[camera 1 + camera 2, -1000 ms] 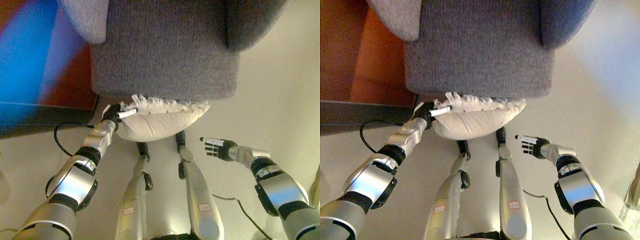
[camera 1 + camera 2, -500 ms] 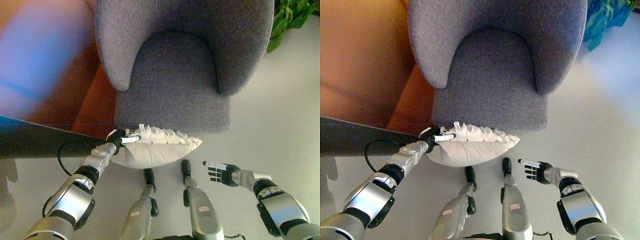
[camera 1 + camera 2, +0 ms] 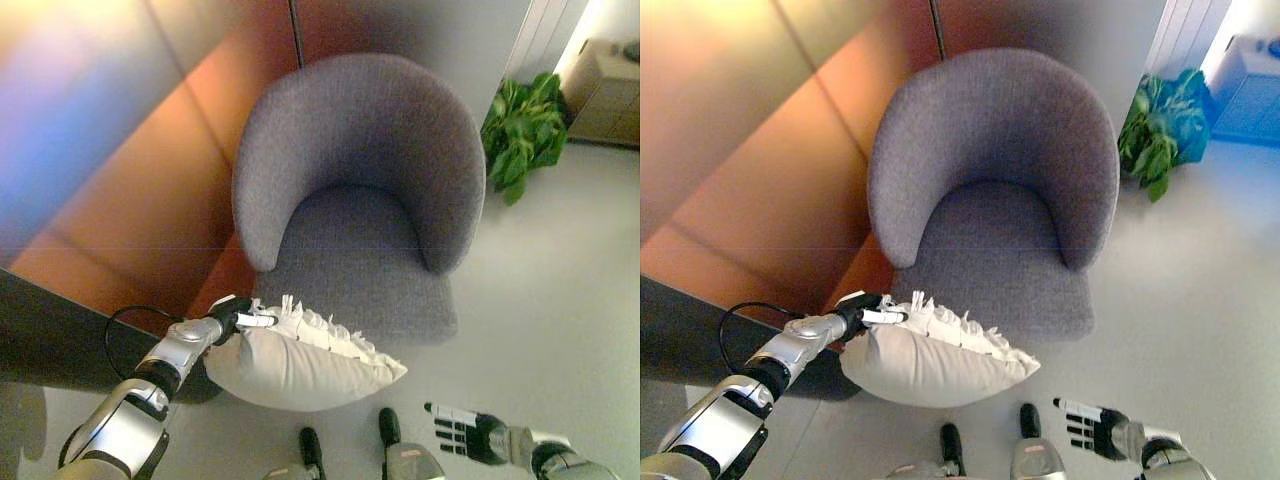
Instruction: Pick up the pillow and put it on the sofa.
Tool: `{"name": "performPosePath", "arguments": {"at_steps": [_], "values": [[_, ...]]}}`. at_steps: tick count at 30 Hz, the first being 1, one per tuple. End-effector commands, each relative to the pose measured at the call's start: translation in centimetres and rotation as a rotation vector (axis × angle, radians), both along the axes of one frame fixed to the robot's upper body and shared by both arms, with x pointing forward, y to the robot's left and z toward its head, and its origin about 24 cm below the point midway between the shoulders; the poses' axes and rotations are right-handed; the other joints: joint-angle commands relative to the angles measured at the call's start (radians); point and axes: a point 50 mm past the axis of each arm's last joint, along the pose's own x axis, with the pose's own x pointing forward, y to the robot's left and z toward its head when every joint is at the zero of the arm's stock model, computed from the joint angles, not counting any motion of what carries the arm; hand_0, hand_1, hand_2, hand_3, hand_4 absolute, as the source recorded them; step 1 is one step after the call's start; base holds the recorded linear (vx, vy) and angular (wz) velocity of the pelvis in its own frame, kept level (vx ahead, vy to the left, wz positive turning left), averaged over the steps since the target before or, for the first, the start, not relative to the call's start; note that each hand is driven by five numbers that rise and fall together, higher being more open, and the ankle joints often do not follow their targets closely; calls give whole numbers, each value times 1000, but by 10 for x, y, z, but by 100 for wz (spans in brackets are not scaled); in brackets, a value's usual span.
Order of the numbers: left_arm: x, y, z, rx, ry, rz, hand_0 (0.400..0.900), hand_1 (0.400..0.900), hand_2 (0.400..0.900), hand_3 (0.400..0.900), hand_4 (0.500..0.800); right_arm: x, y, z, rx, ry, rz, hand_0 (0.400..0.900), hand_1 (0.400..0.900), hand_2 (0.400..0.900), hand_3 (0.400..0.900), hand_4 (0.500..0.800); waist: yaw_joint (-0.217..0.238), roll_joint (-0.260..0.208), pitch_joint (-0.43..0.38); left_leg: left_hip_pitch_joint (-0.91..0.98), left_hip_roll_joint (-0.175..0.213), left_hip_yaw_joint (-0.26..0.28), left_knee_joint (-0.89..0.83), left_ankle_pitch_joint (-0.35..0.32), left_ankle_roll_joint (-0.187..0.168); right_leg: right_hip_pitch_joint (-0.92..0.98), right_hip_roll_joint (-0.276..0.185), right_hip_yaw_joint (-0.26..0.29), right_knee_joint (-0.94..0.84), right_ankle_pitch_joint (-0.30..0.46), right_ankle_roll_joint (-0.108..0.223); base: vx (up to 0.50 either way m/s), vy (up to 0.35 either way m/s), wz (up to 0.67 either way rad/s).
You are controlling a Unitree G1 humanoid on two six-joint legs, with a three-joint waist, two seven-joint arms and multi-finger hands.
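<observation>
- Left eye view: the pillow is gripped at its corner by the left hand and has been raised to the sofa seat front.
- The right hand is kept open, idle; placing is judged next.

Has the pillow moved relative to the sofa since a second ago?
Yes, it has moved up. The whole view has shifted, so the camera moved. The pillow, pinched at its corner by the left robot hand, still hangs just before the sofa seat's front edge.
</observation>
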Motion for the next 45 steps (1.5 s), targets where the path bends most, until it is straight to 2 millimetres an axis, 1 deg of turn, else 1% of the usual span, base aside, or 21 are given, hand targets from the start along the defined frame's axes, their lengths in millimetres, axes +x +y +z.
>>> {"name": "performPosePath", "arguments": {"at_steps": [1,5,7,8,10,11,13,14,16,17,19,20,22,24,27,34,39,40,42,45], "values": [[37,16,74,-44,-311,-44,400,400,400,400,500,-35,5,-13,19,74,21,900,900,900,900,800,-6,-9,-152,65,-82,45,16,-95,-17,33,-8,0,42,-66,76,33,-44,3],[42,24,94,-19,-345,-68,400,400,400,400,500,-45,6,-15,28,82,12,900,900,900,900,800,-15,-5,-166,87,-80,46,16,-103,-14,53,-2,6,41,-71,74,35,-52,3],[46,30,111,7,-373,-84,400,400,400,400,500,-50,3,-15,31,85,1,900,900,900,900,800,-22,-2,-174,97,-77,50,19,-107,-14,62,2,11,43,-76,74,54,-52,6],[49,34,120,22,-382,-93,400,400,400,400,500,-52,2,-16,32,86,-3,900,900,900,900,800,-25,0,-178,101,-76,51,21,-108,-15,64,3,13,45,-77,75,63,-47,1],[54,43,145,58,-415,-108,400,400,400,400,500,-59,-1,-15,27,91,-10,900,900,900,900,800,-36,11,-186,108,-75,55,24,-111,-16,70,5,17,44,-78,77,69,-37,-4],[56,44,152,64,-426,-112,400,400,400,400,500,-60,-2,-15,28,92,-14,900,900,900,900,800,-38,13,-187,110,-75,56,24,-112,-17,71,5,18,43,-78,78,63,-29,-6],[62,49,180,85,-467,-112,400,400,400,400,500,-64,-6,-15,24,99,-29,900,900,900,900,800,-51,27,-195,116,-74,62,23,-113,-19,74,7,23,37,-75,81,57,-26,-7],[64,50,186,95,-475,-112,400,400,400,400,500,-65,-6,-15,25,99,-34,900,900,900,900,800,-54,30,-196,117,-74,64,24,-113,-19,75,7,24,36,-75,82,53,-22,-8],[69,55,215,128,-506,-107,400,400,400,400,500,-68,-8,-15,20,105,-45,900,900,900,900,800,-71,47,-201,119,-73,73,24,-111,-22,74,8,30,33,-72,86,52,-18,-9],[70,55,223,135,-514,-105,400,400,400,400,500,-68,-7,-15,21,106,-51,900,900,900,900,800,-74,50,-202,120,-72,76,24,-110,-22,73,9,32,33,-71,88,49,-24,-9],[74,56,245,147,-548,-84,400,400,400,400,500,-72,-8,-15,21,117,-71,900,900,900,900,800,-90,64,-207,121,-70,87,23,-110,-24,69,10,37,32,-71,91,46,-26,-11],[75,55,249,149,-554,-83,400,400,400,400,500,-72,-7,-16,22,119,-77,900,900,900,900,800,-91,65,-207,120,-70,89,23,-110,-24,68,11,39,32,-71,92,49,-29,-13],[78,52,263,154,-582,-72,400,400,400,400,500,-77,-7,-16,21,130,-101,900,900,900,900,800,-105,77,-211,119,-70,97,22,-109,-24,63,13,46,30,-69,94,40,-33,-14],[81,47,271,142,-606,-60,400,400,400,400,500,-79,-6,-17,22,134,-127,900,900,900,900,800,-116,83,-211,119,-69,105,21,-109,-25,59,15,52,27,-66,96,36,-40,-15],[84,43,277,142,-622,-49,400,400,400,400,500,-82,-5,-18,24,138,-168,900,900,900,900,800,-133,93,-210,118,-65,118,19,-108,-26,50,18,61,25,-63,100,44,-48,-18],[87,39,281,128,-631,-33,400,400,400,400,500,-94,-7,-19,23,158,-266,900,900,900,900,800,-174,110,-210,117,-61,154,20,-109,-27,30,23,86,25,-56,107,67,-66,-20],[88,41,272,105,-581,-7,400,400,400,400,500,-105,-12,-18,13,187,-324,900,900,900,900,800,-208,124,-209,117,-60,179,23,-113,-24,11,30,110,33,-57,108,100,-73,-20],[89,41,271,101,-577,-4,400,400,400,400,500,-106,-12,-18,11,190,-330,900,900,900,900,800,-210,125,-209,117,-60,180,23,-114,-23,10,30,111,33,-57,109,88,-52,-19],[89,44,265,85,-556,26,400,400,400,400,500,-113,-15,-17,3,207,-352,900,900,900,900,800,-226,131,-205,115,-63,190,24,-115,-22,4,31,125,29,-54,110,88,-56,-20],[88,47,261,71,-550,61,400,400,400,400,500,-121,-18,-16,-4,229,-373,900,900,900,900,800,-239,137,-201,112,-66,199,26,-115,-22,-3,31,135,24,-49,113,71,-49,-15]]}}
